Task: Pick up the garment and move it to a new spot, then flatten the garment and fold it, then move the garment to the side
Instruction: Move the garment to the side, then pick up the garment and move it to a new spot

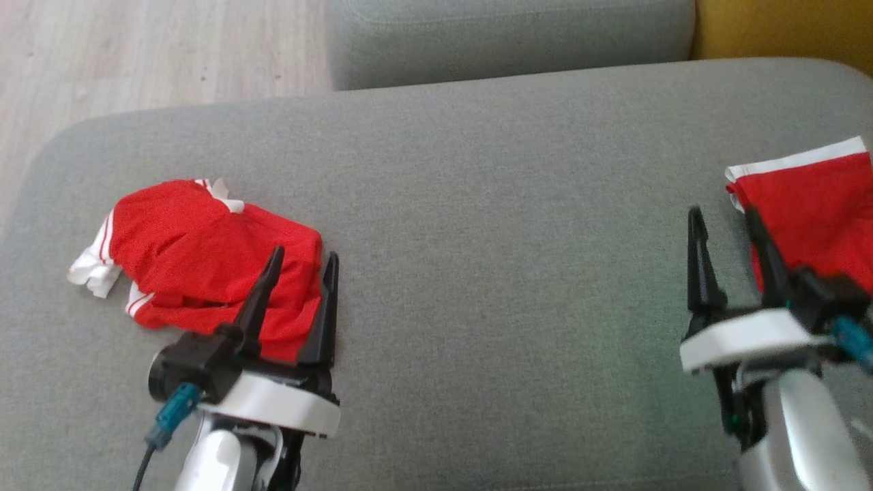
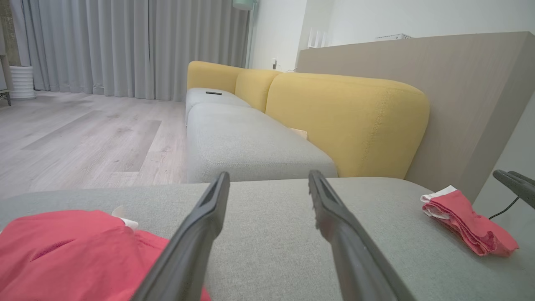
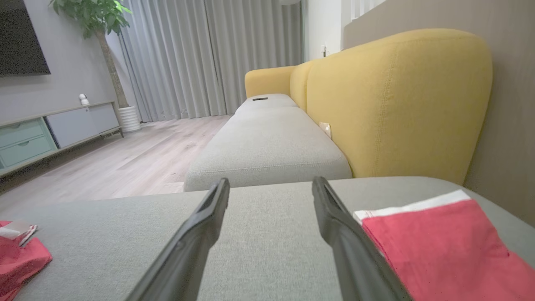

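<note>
A crumpled red garment (image 1: 204, 252) with white trim lies on the left of the grey seat cushion (image 1: 505, 225). It also shows in the left wrist view, garment (image 2: 62, 251), and far left in the right wrist view, garment (image 3: 16, 259). My left gripper (image 1: 304, 256) stands open at its right edge, left finger over the cloth, holding nothing; bare cushion shows between the fingers of this gripper (image 2: 268, 175). A second red garment (image 1: 811, 211), folded flat with a white band, lies at the right; folded garment (image 2: 468, 223), (image 3: 439, 242). My right gripper (image 1: 722, 213) is open just left of it, empty (image 3: 271, 181).
Beyond the cushion's far edge is another grey seat (image 2: 246, 142) with a small dark remote (image 2: 213, 93). Yellow backrests (image 3: 397, 100) rise on the right. Wooden floor (image 1: 136, 54) lies to the left, with grey curtains (image 2: 125, 46), a plant (image 3: 102, 25) and a low cabinet (image 3: 50, 129).
</note>
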Motion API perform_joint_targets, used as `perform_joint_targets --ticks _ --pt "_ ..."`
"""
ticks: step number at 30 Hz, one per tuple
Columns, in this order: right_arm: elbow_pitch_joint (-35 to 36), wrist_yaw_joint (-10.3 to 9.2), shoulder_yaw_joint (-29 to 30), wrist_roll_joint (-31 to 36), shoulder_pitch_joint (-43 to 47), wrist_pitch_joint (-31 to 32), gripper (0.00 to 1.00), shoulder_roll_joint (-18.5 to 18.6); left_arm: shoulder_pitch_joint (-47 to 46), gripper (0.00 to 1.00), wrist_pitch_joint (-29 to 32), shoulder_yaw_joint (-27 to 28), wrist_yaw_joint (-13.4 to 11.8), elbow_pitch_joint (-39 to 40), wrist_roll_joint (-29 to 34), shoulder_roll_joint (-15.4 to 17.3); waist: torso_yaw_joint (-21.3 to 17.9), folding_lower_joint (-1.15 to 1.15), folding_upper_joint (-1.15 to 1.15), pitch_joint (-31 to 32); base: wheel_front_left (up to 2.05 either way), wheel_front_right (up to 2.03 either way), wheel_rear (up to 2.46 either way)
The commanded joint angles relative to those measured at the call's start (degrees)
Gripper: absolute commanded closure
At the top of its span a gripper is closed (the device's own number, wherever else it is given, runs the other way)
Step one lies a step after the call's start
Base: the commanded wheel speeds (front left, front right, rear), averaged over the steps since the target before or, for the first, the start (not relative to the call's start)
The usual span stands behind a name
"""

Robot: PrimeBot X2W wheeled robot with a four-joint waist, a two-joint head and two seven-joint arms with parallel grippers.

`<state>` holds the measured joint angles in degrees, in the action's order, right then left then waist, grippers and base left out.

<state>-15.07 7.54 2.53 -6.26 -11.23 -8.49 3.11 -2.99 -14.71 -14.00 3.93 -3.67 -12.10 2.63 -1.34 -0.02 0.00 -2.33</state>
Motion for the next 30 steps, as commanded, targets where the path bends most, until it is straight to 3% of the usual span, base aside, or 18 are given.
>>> perform_joint_targets --ticks 1,9,30 --pt "2.18 -0.05 -1.83 -1.11 0.21 -2.14 0.0 -0.2 -0.87 0.0 -0.29 2.13 -0.47 1.9 -0.23 0.25 0.4 0.02 0.0 0.72 0.0 0.0 0.0" --pt "0.17 -0.05 -3.23 -2.38 4.79 -5.41 0.0 -0.22 1.61 0.0 -0.29 3.65 -1.52 2.94 -2.86 0.25 0.33 0.02 0.0 1.72 0.0 0.0 0.0" --pt "-2.06 -0.05 -3.57 -2.54 4.12 -6.48 0.0 -0.23 1.16 0.0 -0.29 3.0 -1.61 3.05 -2.19 0.25 -1.01 0.02 0.0 1.74 0.0 0.0 0.0"
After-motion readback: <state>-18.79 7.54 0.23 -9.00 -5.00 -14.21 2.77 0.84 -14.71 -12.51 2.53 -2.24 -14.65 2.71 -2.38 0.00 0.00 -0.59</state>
